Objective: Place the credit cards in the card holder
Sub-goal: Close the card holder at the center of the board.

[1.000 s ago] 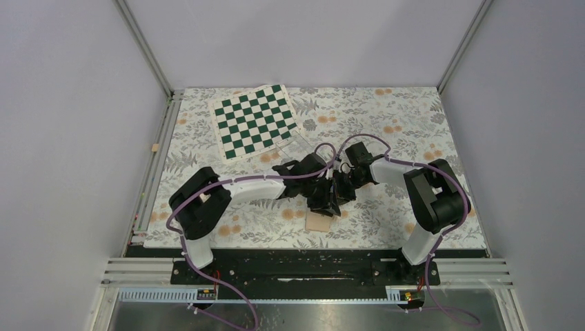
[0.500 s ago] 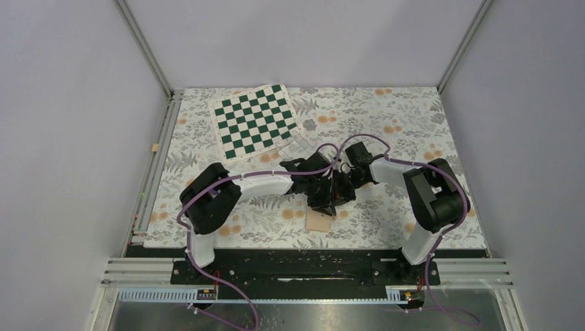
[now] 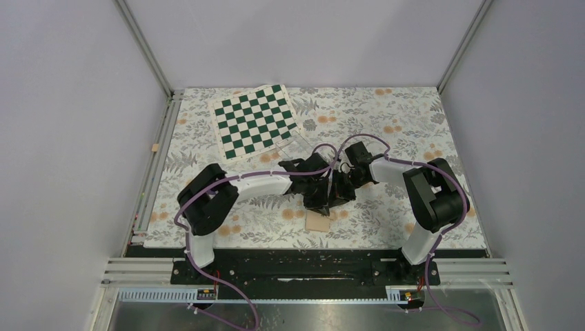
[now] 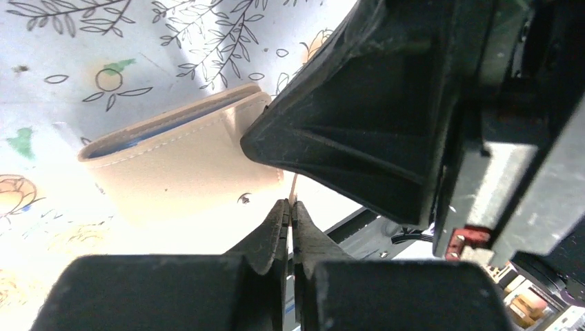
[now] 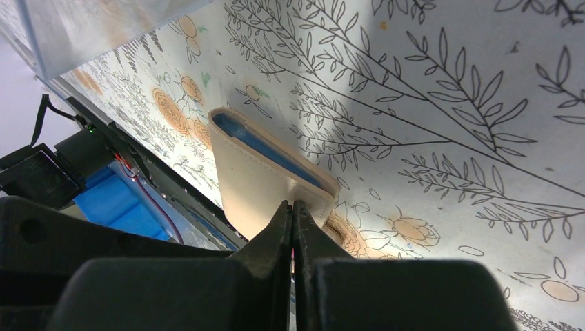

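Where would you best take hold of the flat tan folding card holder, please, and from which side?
The tan folding card holder lies flat on the floral tablecloth, so only its edges offer purchase. Probably pinch from straight above, across the two edges flanking its blue-lined side, leaving that side unblocked.

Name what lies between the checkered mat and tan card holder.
Top view: a clear plastic box, then the left arm's fingers and right arm's fingers, between the green checkered mat and the tan card holder.
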Available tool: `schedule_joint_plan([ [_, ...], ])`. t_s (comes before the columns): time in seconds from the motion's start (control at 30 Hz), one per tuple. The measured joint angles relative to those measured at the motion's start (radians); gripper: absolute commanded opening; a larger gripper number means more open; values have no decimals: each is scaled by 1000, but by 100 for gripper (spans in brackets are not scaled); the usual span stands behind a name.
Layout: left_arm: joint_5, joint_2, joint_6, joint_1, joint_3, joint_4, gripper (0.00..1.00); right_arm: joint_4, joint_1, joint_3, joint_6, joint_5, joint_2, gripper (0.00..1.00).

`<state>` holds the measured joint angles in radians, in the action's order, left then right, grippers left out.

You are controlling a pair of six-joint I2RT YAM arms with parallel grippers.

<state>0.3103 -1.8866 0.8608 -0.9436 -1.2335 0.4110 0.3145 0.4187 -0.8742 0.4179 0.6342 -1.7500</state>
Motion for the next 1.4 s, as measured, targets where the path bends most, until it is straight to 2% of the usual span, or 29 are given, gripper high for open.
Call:
schedule_joint_plan([
  [0.27, -66, 50, -41, 17, 19, 57, 0, 9, 0, -5, -12, -3, 0, 0],
  [0.63, -80, 50, -60, 26, 39, 65, 0, 10, 0, -5, -18, -3, 0, 0],
  [1.2, -20, 50, -50, 27, 95, -53, 0, 10, 0, -6, -18, -3, 0, 0],
  [1.4, -24, 24, -54, 26, 68, -24, 0, 13, 1, -6, -22, -6, 5, 9],
])
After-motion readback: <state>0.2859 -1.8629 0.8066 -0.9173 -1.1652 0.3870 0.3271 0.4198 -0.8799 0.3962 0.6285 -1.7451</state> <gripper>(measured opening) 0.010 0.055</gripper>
